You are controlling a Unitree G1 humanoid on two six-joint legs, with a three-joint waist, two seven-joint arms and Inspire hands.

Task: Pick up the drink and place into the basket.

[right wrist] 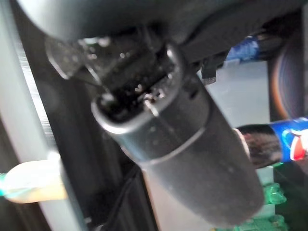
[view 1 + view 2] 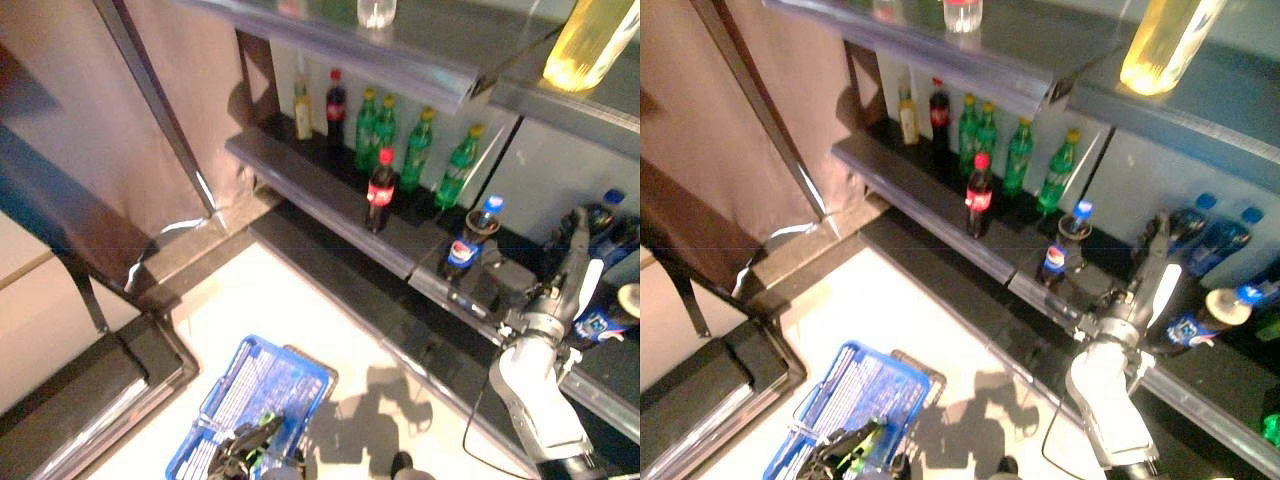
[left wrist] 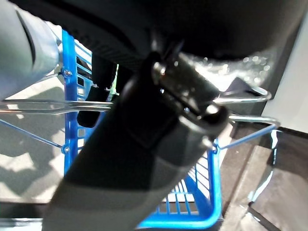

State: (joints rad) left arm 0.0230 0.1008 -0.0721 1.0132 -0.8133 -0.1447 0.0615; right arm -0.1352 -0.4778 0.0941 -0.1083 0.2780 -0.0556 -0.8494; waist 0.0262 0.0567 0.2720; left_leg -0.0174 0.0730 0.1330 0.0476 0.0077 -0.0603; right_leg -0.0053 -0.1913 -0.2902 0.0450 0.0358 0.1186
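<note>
Blue plastic, that is what I see first: the basket (image 2: 262, 390) hangs low at my left side over the pale floor (image 2: 300, 300), and my left hand (image 2: 245, 445) is at its wire handle (image 3: 43, 103). In the left wrist view the hand's dark fingers are curled round the handle. I make out no drink inside the basket, though the hand covers part of it.

On the dark shelf (image 2: 320, 185) ahead, a row of bottles stands against the back wall: a yellow bottle (image 2: 302, 108), a dark cola bottle (image 2: 336, 105) and four green bottles (image 2: 417, 150). A red-capped cola bottle (image 2: 379, 192) stands alone nearer the front edge. On the next shelf section to the right a blue-capped cola bottle (image 2: 468, 240) stands upright, with more blue-capped bottles (image 2: 1215, 240) behind. A large yellow bottle (image 2: 588, 40) sits on the upper shelf (image 2: 400, 55).

My right hand (image 2: 1155, 270) reaches into the right shelf section with its fingers straight and holds nothing. The drink nearest to it, a blue-labelled cola bottle (image 2: 1200, 320), stands upright just beside the hand on the right, apart from the fingers as far as I can see.
</note>
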